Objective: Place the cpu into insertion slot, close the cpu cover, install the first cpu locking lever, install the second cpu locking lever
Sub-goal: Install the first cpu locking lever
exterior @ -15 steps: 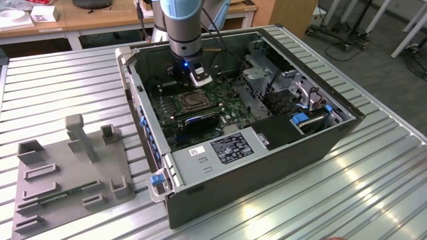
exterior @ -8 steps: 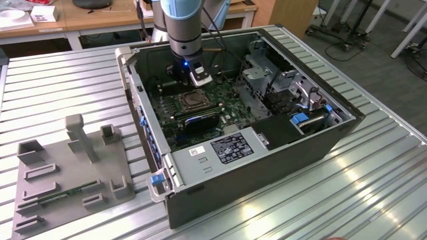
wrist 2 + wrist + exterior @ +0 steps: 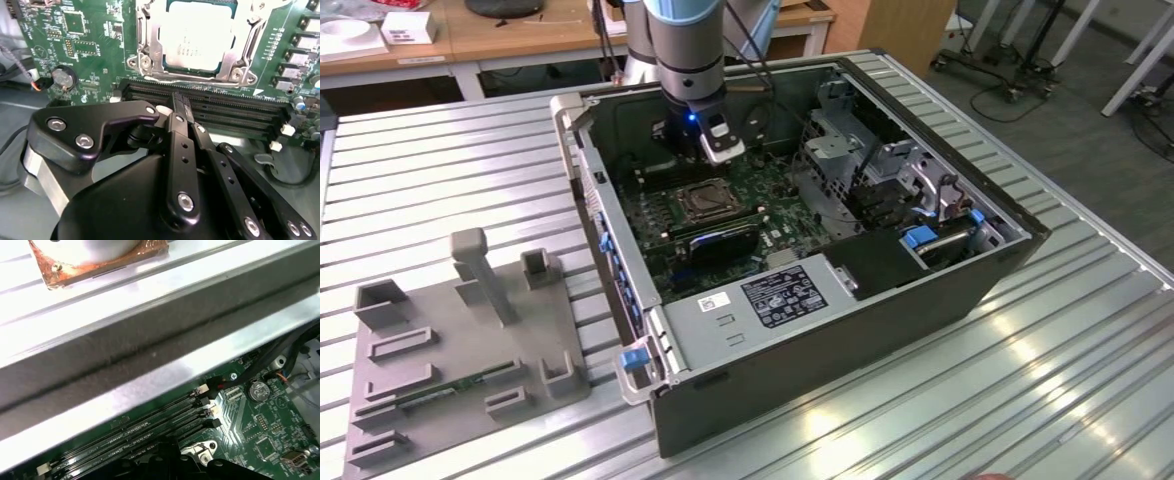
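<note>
My tool (image 3: 181,107) is clenched, fingertips pinched together on nothing, hanging just over the long black memory slots (image 3: 210,107) beside the socket. In the exterior view my tool (image 3: 707,150) sits inside the open computer case (image 3: 987,265), a little to the far side of the socket.

The cpu (image 3: 197,37) already lies in the insertion slot (image 3: 145,62), pale face up, and the cpu cover (image 3: 227,62) looks folded down around it, its frame bordering the chip. I judge the work now to be on the locking levers. To do that well I should push with the closed tip squarely on the lever's end, keep clear of the memory slots, and press down and sideways gently so the lever hooks under its tab without scraping the motherboard (image 3: 85,45).

The case holds the motherboard, drive cages at the exterior view's right, and a power supply (image 3: 781,295) near. On the counter (image 3: 1067,380) at the exterior view's left, a grey fixture tray (image 3: 460,370) carries a narrow green board (image 3: 454,388).
</note>
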Controlling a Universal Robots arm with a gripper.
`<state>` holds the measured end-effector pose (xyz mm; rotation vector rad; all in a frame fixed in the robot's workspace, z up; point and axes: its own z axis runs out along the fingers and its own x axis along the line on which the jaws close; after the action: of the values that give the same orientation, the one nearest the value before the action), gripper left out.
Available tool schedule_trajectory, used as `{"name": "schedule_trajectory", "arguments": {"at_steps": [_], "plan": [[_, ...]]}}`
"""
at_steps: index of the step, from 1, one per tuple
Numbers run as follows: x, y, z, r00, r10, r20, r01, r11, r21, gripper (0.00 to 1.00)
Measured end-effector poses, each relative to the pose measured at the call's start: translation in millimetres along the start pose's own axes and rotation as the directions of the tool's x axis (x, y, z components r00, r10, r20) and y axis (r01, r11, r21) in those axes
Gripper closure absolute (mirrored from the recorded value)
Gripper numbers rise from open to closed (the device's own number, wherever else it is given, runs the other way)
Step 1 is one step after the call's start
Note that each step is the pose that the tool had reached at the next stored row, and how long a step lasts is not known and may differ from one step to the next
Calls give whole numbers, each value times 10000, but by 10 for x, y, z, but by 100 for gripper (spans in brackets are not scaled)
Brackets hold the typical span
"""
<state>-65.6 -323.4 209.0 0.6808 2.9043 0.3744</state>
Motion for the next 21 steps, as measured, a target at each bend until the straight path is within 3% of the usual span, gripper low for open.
{"name": "schedule_trajectory", "arguments": {"at_steps": [2, 4, 9, 12, 14, 17, 18, 21], "plan": [[-2, 6, -22, 10000, 0, -1, 0, 10000, 1, 89], [-4, 8, -22, 10000, -8, 1, 8, 10000, 84, 89], [-4, 8, -22, 10000, -14, -2, 14, 10000, 98, 89], [-5, 8, -22, 9997, -255, -62, 256, 9996, 147, 89], [-4, 8, -23, 9988, -485, -115, 487, 9985, 235, 89], [-4, 8, -23, 9968, -787, -171, 793, 9959, 437, 89], [-4, 8, -23, 9960, -875, -164, 883, 9945, 562, 89], [-4, 8, -23, 9936, -1123, -75, 1124, 9879, 1069, 89]]}}
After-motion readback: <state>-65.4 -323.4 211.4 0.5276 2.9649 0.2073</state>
